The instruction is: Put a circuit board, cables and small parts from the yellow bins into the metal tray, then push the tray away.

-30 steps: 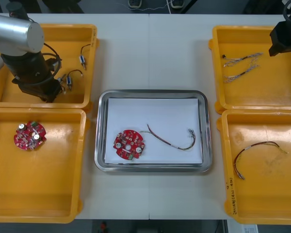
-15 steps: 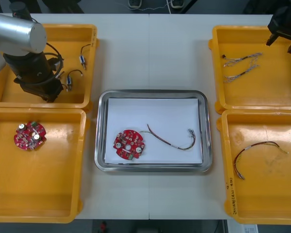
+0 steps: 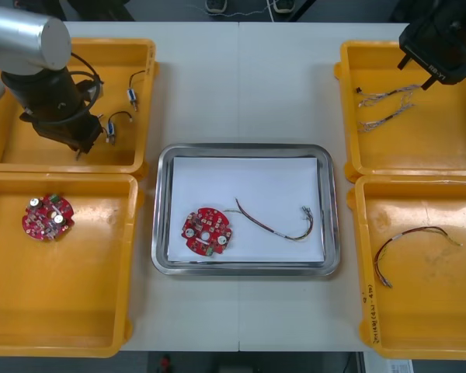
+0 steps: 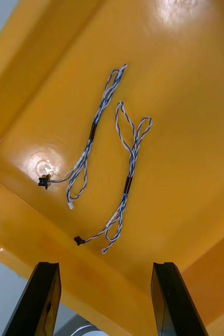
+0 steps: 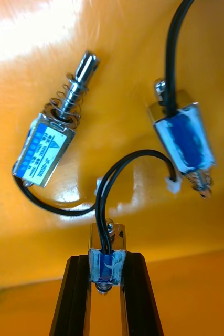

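Note:
My left gripper (image 5: 106, 294) is shut on a small metal part (image 5: 107, 258) with a blue label and a black lead, inside the upper left yellow bin (image 3: 132, 159). Two more small metal parts (image 5: 44, 151) (image 5: 184, 137) lie just beyond the fingers. In the front view the left gripper (image 3: 84, 146) is beside the parts (image 3: 109, 128). My right gripper (image 4: 105, 299) is open above two twisted blue and white cables (image 4: 127, 173) in the upper right bin (image 3: 348, 116). The metal tray (image 3: 160, 210) holds a red circuit board (image 3: 207, 231) and a cable (image 3: 276, 221).
The lower left bin (image 3: 132, 311) holds another red circuit board (image 3: 46, 217). A red and yellow cable (image 3: 412, 242) lies in the lower right bin (image 3: 359, 311). Bare table runs between the bins, beyond and in front of the tray.
The right arm has swung in from the table's right edge over the upper right bin. The left arm has shifted slightly toward the far side of its bin.

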Motion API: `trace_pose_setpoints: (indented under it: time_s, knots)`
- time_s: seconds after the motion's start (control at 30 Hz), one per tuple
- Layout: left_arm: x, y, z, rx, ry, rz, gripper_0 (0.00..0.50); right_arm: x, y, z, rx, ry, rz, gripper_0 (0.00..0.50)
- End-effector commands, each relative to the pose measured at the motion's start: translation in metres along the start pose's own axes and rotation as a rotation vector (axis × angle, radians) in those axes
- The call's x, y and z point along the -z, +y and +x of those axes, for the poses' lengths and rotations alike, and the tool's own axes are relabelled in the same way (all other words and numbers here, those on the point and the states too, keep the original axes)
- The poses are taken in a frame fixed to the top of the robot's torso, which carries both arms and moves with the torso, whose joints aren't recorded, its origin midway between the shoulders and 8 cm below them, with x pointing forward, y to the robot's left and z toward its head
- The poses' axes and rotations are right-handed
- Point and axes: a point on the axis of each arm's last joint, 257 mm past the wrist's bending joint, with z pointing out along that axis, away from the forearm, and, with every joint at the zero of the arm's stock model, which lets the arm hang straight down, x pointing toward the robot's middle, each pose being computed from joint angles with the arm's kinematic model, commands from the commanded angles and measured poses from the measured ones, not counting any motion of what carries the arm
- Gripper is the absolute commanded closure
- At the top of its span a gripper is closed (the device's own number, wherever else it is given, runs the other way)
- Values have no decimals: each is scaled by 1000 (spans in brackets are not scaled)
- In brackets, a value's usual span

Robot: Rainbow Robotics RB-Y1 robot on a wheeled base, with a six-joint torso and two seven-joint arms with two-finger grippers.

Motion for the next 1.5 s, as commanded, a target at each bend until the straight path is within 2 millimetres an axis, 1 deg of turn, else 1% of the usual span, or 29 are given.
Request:
trace_pose_setpoints:
  time_s: [0.03, 0.17, 0.27, 0.37, 0.5, 0.63, 0.67, 0.73, 0.9, 0.97, 1.0, 1.07, 1.1, 1.17, 1.3, 1.4, 1.5]
  knots:
    - [57, 21, -23, -86, -81, -43, 500, 14, 30, -4, -110, -19, -62, 0]
    - [70, 19, -24, -96, -89, -42, 500, 4, 30, -4, -132, -22, -52, 0]
    - [80, 14, -25, -106, -97, -38, 499, -9, 26, -6, -173, -12, -45, 0]
    - [87, 10, -25, -101, -99, -29, 500, -17, 26, -9, -209, -5, -59, 0]
    - [98, 3, -23, -95, -97, -18, 499, -26, 25, -11, -237, -4, -67, 0]
    - [108, -7, -20, -71, -97, -20, 500, -41, 18, -9, -265, -4, -51, 0]
    - [108, -8, -19, -69, -96, -18, 499, -43, 19, -9, -267, -5, -54, 0]
    - [109, -18, -17, -62, -100, -17, 499, -53, 17, -7, -292, 0, -61, 0]
    - [108, -36, -13, -47, -109, -1, 500, -68, 17, -3, -317, -1, -66, 0]
    - [107, -48, -13, -43, -113, 14, 500, -75, 15, -1, -329, -1, -60, 0]
    - [107, -51, -12, -42, -113, 17, 500, -76, 14, 0, -331, 0, -57, 0]
    - [107, -64, -11, -37, -117, 30, 499, -77, 16, 2, -341, 8, -58, 0]
    - [107, -66, -10, -33, -118, 32, 497, -78, 16, 3, -345, 11, -56, 0]
    - [107, -79, -9, -36, -124, 44, 499, -77, 20, 7, -357, 28, -60, 0]
    - [102, -97, -6, -33, -126, 63, 500, -78, 24, 13, -371, 46, -68, 0]
    - [98, -113, -3, -24, -129, 83, 500, -79, 25, 19, -375, 57, -61, 0]
    - [95, -123, -1, -24, -125, 102, 500, -82, 22, 24, -380, 68, -47, 0]
